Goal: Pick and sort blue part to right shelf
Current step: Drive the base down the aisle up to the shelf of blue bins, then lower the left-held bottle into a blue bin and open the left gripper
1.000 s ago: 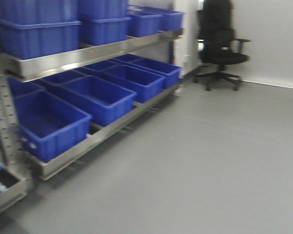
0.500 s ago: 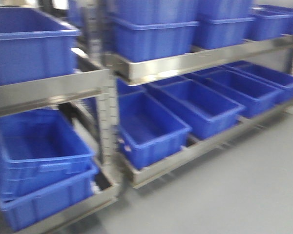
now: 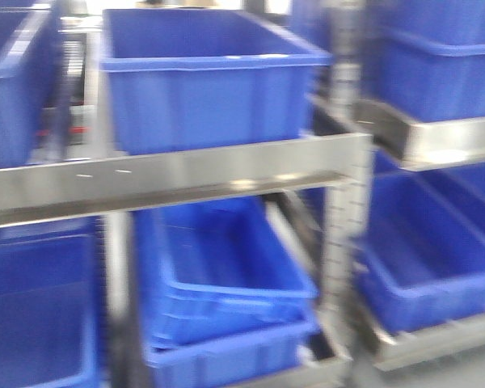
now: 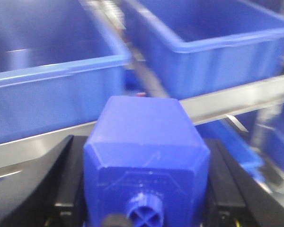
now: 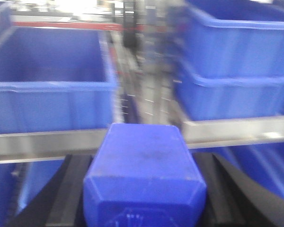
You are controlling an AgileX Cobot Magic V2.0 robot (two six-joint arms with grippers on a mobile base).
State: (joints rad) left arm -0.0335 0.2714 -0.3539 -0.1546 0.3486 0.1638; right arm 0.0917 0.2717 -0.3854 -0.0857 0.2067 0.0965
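blue part [image 4: 144, 142] sat clamped in left hand [image 4: 146, 184], black fingers [image 4: 68, 184] pressed at its 9 and 3 o'clock, round cap toward camera at 6. right hand [image 5: 144, 189] gripped second blue block [image 5: 144, 161] likewise. steel shelf [image 4: 236, 97] rail just beyond part; blue bins [image 4: 213, 61] at 11 and 1 o'clock. views blurred.

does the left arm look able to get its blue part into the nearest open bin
Probably yes: the bin is open-topped and nothing stands between, though the blue part looks below its rim.
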